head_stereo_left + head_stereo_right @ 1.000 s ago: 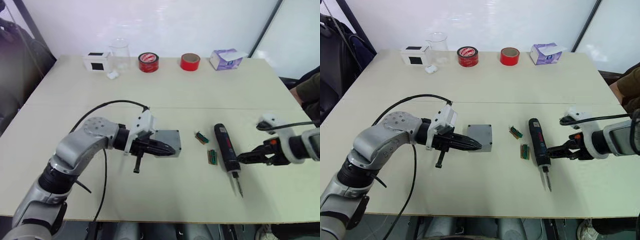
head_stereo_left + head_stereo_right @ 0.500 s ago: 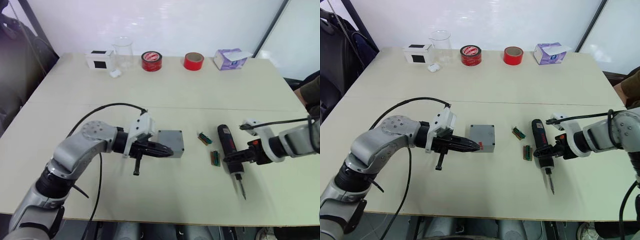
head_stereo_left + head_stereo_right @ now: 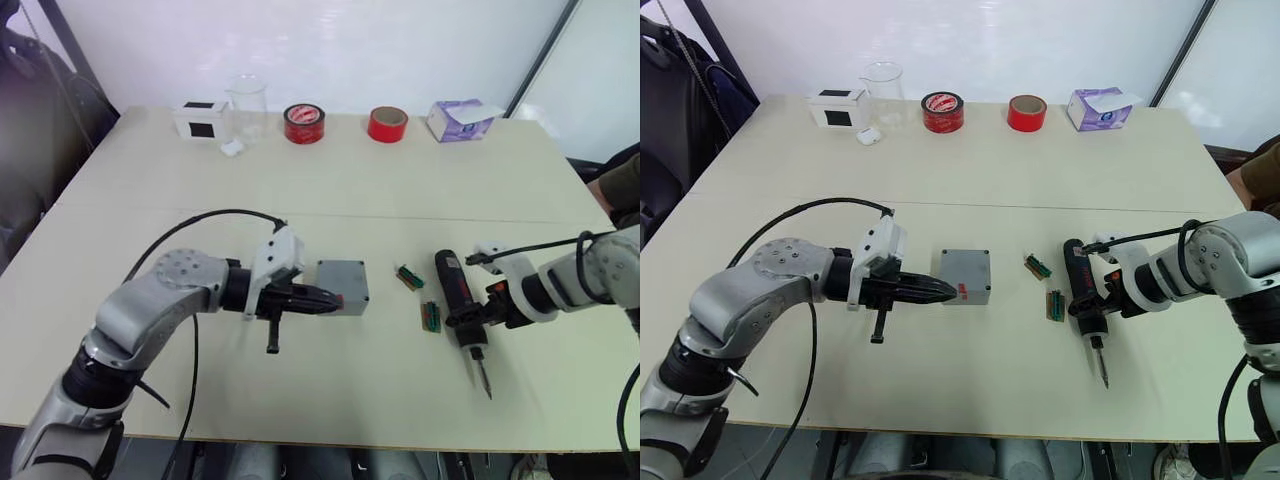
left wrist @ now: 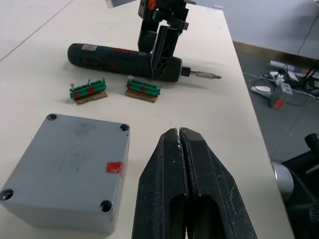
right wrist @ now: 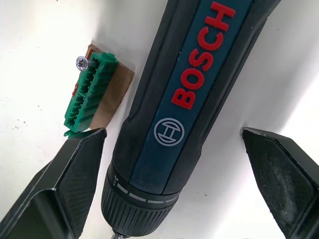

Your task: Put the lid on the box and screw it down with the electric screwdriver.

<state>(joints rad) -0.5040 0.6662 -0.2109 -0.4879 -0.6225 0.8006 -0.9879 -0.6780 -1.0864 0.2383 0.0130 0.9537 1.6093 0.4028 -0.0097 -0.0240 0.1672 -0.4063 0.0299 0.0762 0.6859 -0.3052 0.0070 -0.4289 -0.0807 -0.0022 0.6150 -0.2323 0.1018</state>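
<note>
a: right gripper (image 5: 169, 164) spread wide, one finger (image 5: 75, 174) either side of the electric screwdriver (image 3: 455, 300), not yet clamped; two green pieces (image 3: 428, 316) at its 9 o'clock, just beside.

b: probably rigid, dense, smooth-shelled; best gripped mid-barrel near the collar, away from the thin bit.

a: left gripper (image 4: 180, 144) pressed closed, empty, tips at the 3 o'clock edge of the box (image 4: 67, 164) in the wrist view.

b: lid (image 3: 342, 281) seated, empty screw holes at corners; light, stiff plastic, likely to slide.

A: Any readable text?
B: "BOSCH" in red letters on the electric screwdriver (image 5: 184, 94), round Bosch logo just below it.
A: Anything else?
B: Tape rolls' print too small to read.
</note>
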